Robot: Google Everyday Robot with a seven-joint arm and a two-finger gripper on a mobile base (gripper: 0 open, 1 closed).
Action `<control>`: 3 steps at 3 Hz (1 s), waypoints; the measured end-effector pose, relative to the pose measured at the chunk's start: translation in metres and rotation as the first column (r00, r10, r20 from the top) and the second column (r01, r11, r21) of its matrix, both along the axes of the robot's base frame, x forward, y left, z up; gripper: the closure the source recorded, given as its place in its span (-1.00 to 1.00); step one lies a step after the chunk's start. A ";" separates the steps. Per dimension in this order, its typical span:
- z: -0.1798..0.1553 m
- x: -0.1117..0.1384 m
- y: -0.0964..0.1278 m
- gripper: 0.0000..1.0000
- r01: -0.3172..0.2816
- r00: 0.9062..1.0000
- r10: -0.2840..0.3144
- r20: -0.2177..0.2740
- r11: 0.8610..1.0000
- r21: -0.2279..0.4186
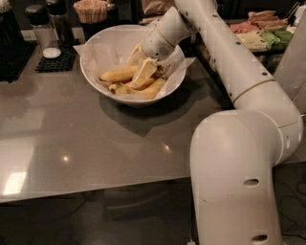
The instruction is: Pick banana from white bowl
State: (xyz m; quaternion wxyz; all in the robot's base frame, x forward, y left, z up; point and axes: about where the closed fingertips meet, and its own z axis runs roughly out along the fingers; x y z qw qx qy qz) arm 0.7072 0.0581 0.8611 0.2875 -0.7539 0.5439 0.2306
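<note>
The white bowl (95, 72) stands at the back of the grey table, lined with crinkled white paper. Several yellow bananas lie in it: one (117, 74) at the left, others (154, 89) towards the front right. My gripper (142, 72) reaches down into the bowl from the right. Its cream tip sits among the bananas at the bowl's middle, touching or just above them. The gripper hides part of the bananas beneath it.
A grey table (71, 143) extends in front of the bowl. Behind it are a shaker (42, 31) on a black mat (55, 61) and a toothpick cup (91, 10). A food tray (263, 31) is at the back right. My white arm (239, 158) fills the right side.
</note>
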 end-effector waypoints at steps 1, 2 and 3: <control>-0.001 0.002 0.003 0.76 0.005 1.000 -0.005 0.003 1.000 0.005; 0.002 0.002 0.003 1.00 0.012 1.000 -0.012 0.014 1.000 0.021; 0.009 0.000 -0.002 1.00 0.031 0.999 -0.033 0.037 0.998 0.047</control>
